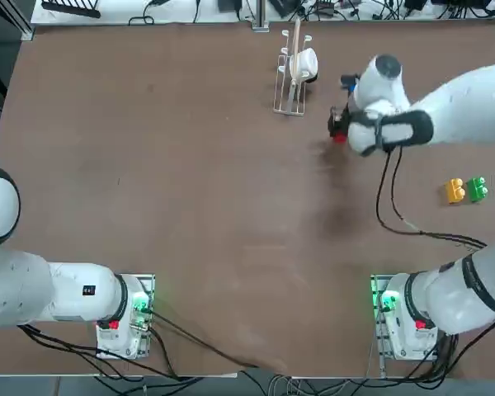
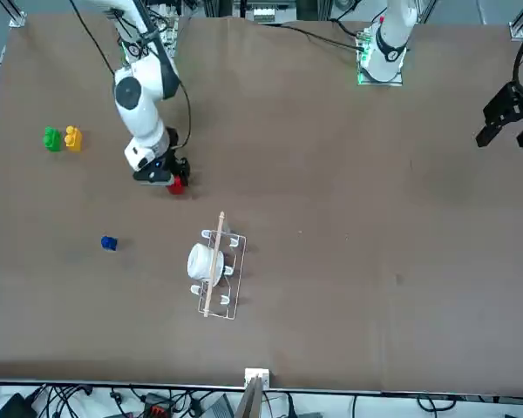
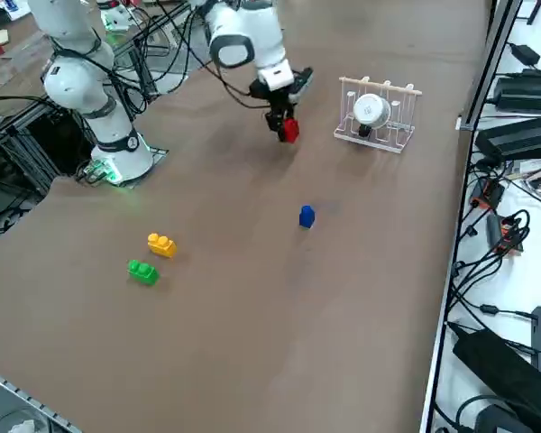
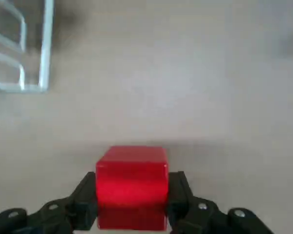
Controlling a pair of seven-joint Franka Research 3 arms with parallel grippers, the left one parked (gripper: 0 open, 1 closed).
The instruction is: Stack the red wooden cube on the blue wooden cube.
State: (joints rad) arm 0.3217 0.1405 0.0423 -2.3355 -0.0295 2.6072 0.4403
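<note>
one right gripper [image 4: 132,204] clamping one red wooden cube [image 4: 132,187] (one blue wooden cube [image 3: 307,216] apart)

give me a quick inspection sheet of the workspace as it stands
surface: brown table, bare in the middle
job's things: red wooden cube in the right gripper; blue wooden cube alone on the table
clutter: wire rack holding a white cup; yellow studded block beside green studded block
grippers: right gripper shut on the red wooden cube, near the rack
cables: black cable trailing from the right arm
surroundings: cables and gear along the table edges
</note>
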